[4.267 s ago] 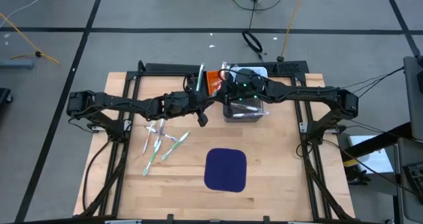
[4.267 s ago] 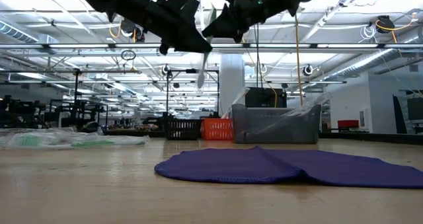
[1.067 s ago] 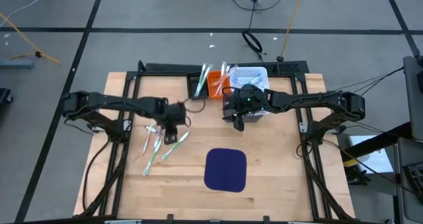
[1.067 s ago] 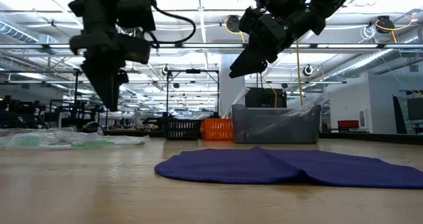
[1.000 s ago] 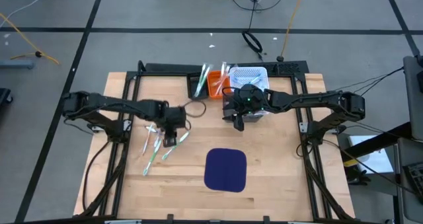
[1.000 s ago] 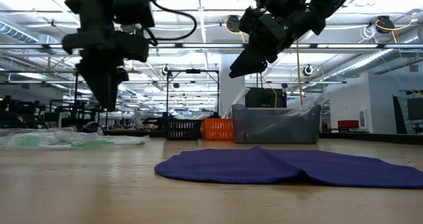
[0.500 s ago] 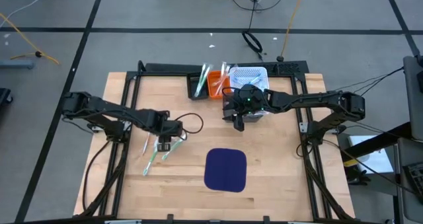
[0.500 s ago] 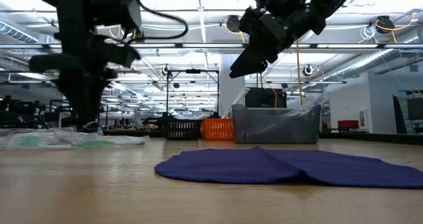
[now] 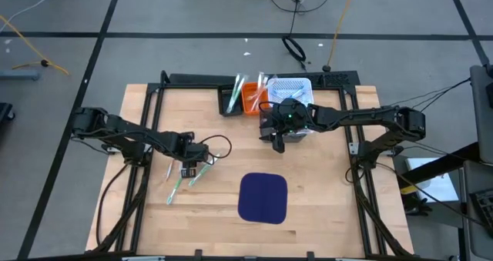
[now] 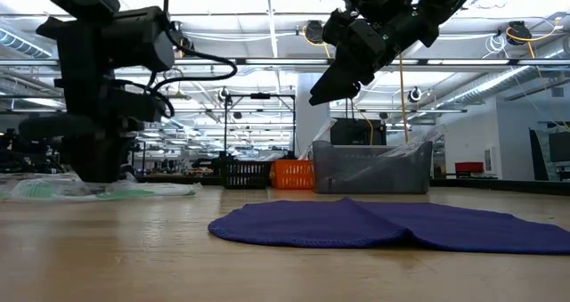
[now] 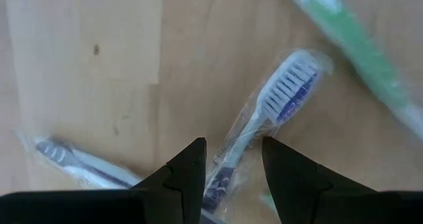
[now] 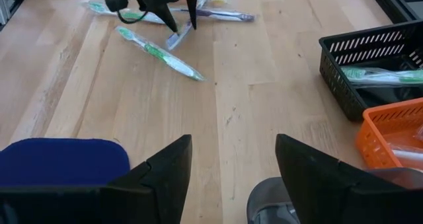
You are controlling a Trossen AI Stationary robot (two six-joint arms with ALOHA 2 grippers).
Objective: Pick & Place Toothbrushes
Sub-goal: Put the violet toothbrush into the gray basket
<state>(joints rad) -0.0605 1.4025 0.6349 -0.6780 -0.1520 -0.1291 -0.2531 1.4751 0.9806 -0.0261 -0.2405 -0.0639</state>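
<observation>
Now left hand (image 11: 232,159) open astride wrapped toothbrush (image 11: 264,121).

I see the wrapped toothbrush (image 11: 264,128) handle hidden between my left gripper (image 11: 234,178) fingers, green toothbrush (image 11: 360,45) blurred.

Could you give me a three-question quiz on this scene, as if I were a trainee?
1. True or false: the left gripper is down at the table with a wrapped toothbrush between its open fingers.
2. Which bin holds a green toothbrush: A the black bin, B the orange bin, C the grey bin?
3. Fill in: the right gripper hangs open, holding ____.

Key: 1 true. 2 A. 3 nothing.
</observation>
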